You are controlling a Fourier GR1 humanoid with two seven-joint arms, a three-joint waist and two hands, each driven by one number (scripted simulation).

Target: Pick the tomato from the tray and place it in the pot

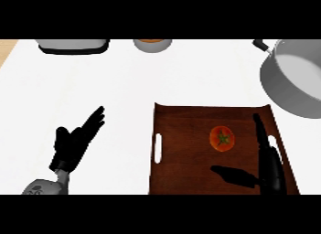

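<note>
While my right hand (267, 157) stretches flat-fingered over the brown wooden tray (189, 128), perhaps just clear of it, the round red tomato (222, 138) lies beside it; the grey metal pot (299, 84) stands apart, my left hand (75, 144) resting open.

no readable text, labels, brands, numbers or signs anywhere
</note>
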